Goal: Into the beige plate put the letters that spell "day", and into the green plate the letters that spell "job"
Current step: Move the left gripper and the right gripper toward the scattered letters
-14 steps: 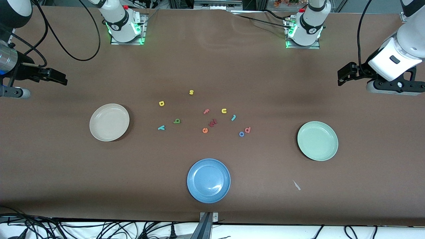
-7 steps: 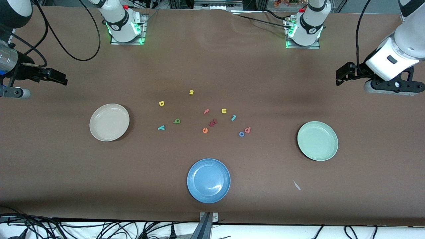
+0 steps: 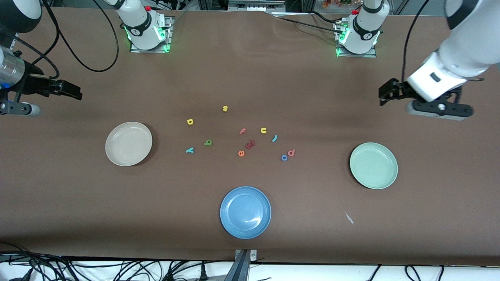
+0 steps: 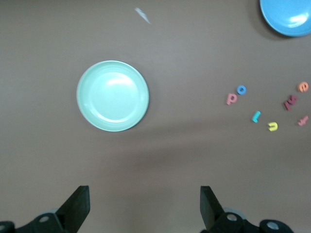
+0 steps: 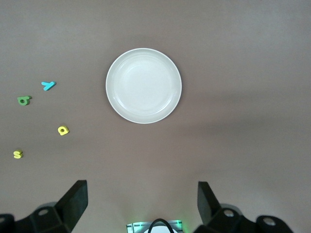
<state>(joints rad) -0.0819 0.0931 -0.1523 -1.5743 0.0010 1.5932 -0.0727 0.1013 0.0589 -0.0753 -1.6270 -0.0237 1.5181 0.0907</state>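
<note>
You're swinging left gripper (image 3: pixel 384 95) inward toward pale mint-green round plate (image 3: pixel 374 166); right gripper (image 3: pixel 72 91) waiting; both wide open, empty; tiny toy letters untouched.

Letters (image 3: pixel 208 142) on table; plates (image 3: pixel 129 143) empty

Beige plate (image 3: pixel 128 143) on bench (image 3: pixel 250 78) toward right arm's end; green plate (image 3: pixel 374 165) toward left arm's end; third plate (image 3: pixel 245 212) between them, nearest front camera. All plates empty. Loose letters on bench between the two end plates. "day" letters (image 3: pixel 190 121) grouped nearer beige plate. "job" letters (image 3: pixel 284 157) nearer green plate. Other letters (image 3: pixel 241 153) between the groups. Paper scrap (image 3: pixel 349 217) near green plate, nearer camera.
</note>
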